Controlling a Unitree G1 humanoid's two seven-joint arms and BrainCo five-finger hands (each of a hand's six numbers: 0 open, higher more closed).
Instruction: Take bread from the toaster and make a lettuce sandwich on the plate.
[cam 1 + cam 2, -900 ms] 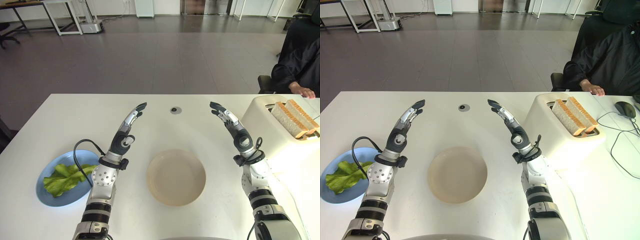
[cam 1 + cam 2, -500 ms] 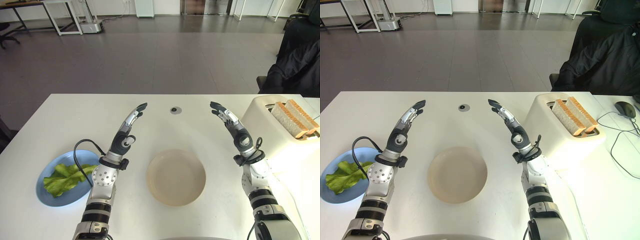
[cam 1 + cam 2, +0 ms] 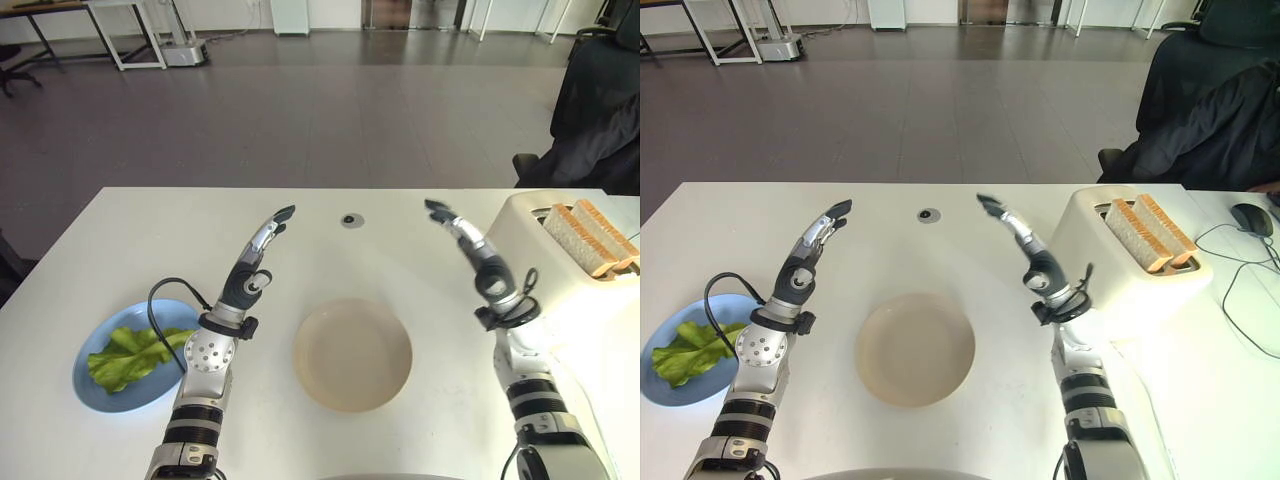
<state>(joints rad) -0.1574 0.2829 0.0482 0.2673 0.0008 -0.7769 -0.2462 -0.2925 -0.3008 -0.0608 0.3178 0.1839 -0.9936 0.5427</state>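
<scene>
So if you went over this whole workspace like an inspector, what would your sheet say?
Surface: white table, one small round fitting near its far edge.
Job's things: toaster at the right with two bread slices standing in its slots; empty beige plate in the middle; lettuce on a blue plate at the left.
Clutter: computer mouse at the far right.
Hands: left hand open, raised between the two plates; right hand open, raised between beige plate and toaster; both hold nothing.
Cables: black cable looped by the left wrist; thin cables on the table right of the toaster.
Surroundings: grey floor, metal-framed table far back.
</scene>
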